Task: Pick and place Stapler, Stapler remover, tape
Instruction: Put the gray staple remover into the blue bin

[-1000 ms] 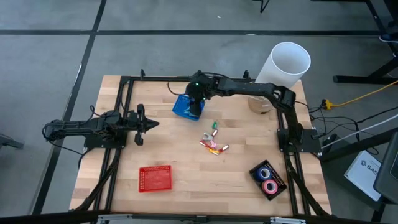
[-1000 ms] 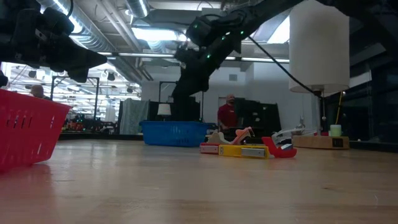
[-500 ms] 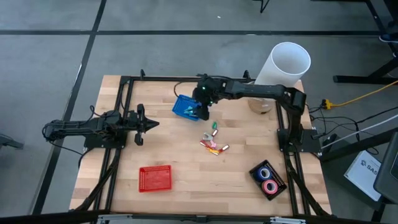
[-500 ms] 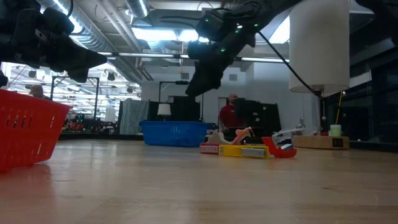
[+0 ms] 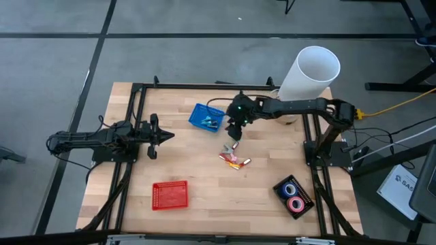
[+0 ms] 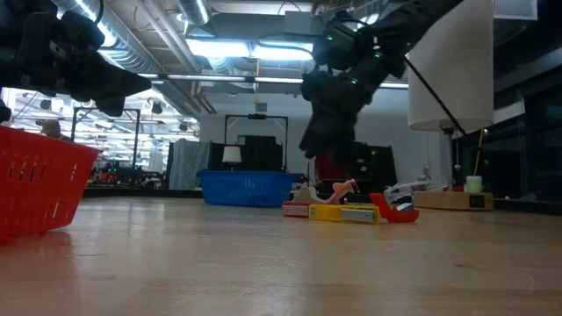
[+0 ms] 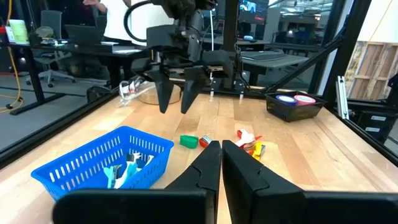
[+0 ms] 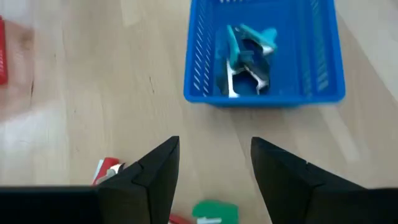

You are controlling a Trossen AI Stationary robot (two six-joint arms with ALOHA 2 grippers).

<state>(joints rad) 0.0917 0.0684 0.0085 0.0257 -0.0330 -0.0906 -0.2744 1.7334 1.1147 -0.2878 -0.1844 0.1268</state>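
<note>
right wrist: right gripper [image 8: 214, 177] jaws apart, empty

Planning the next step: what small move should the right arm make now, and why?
Probably lower the right gripper toward the small items on the wood. Its fingers are open and empty, the blue basket already holds a teal piece, and a green item lies just beneath.

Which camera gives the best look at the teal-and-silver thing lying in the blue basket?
The right wrist view: it looks straight down on the teal-and-silver claw piece inside the blue plastic basket. The left wrist view shows it partly behind the basket wall; the high view, tiny; the low view, hidden.
</note>
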